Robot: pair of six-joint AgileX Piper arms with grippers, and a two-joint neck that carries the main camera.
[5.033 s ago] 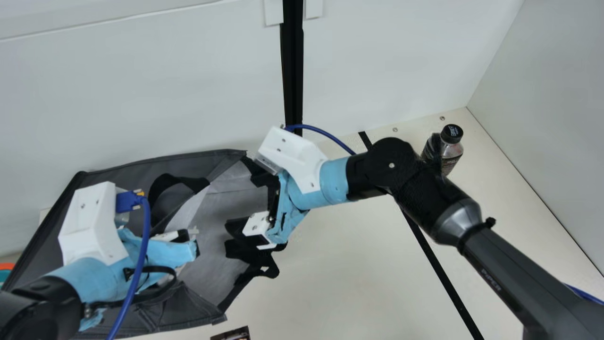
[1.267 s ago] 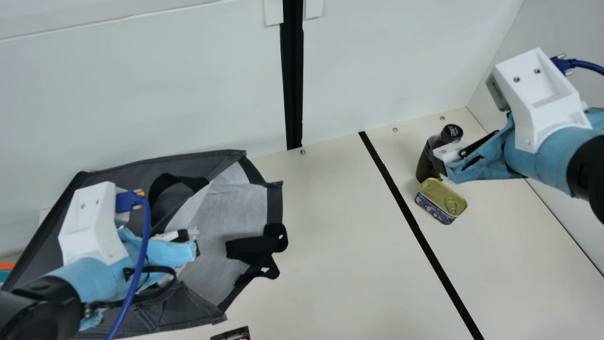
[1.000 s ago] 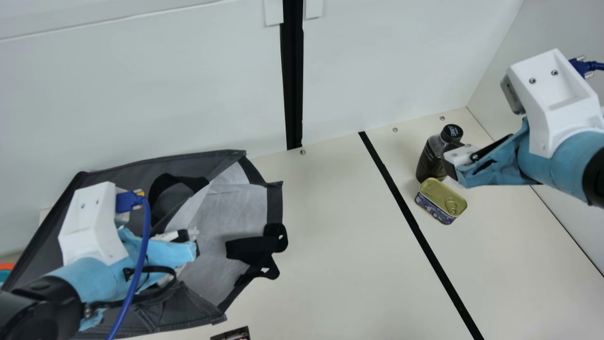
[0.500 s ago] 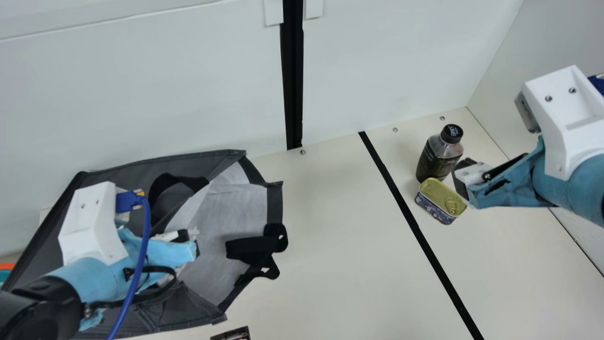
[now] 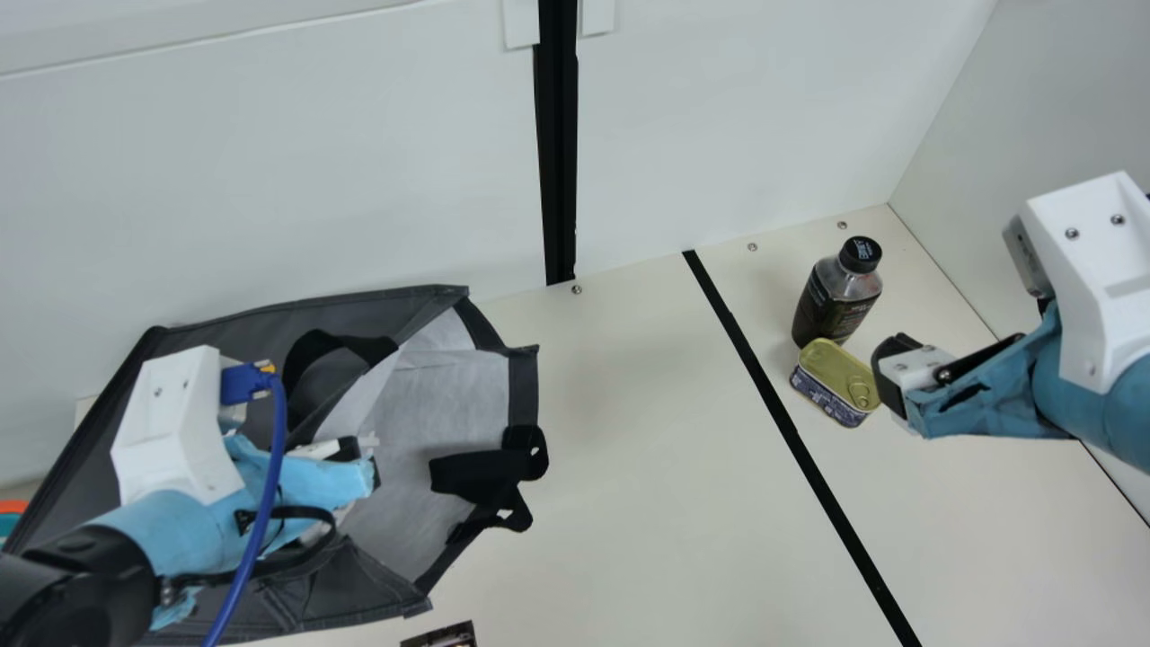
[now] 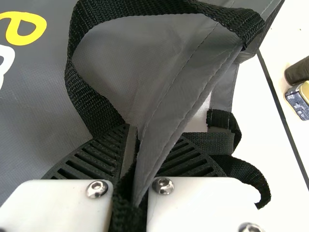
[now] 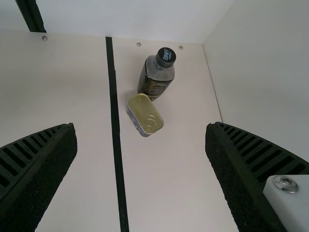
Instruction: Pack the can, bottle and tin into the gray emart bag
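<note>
Left hand (image 5: 367,467) clamped on rim of gray bag (image 5: 440,386); right hand (image 5: 888,370) spread wide near the tin (image 5: 835,364). Tin on counter (image 5: 665,449), just beside upright bottle (image 5: 831,305).

The bag (image 5: 440,395) lies left on the table (image 5: 647,467), the bottle (image 5: 835,301) right, behind the tin (image 5: 831,370).

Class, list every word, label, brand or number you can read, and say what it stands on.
No text reads with certainty.
Bottle cap: white print, too small.
Bottle label: pale print, too small.
Tin, side: print too small.
Gray bag: large yellow and white lettering, cut off at the left wrist view's edge.
</note>
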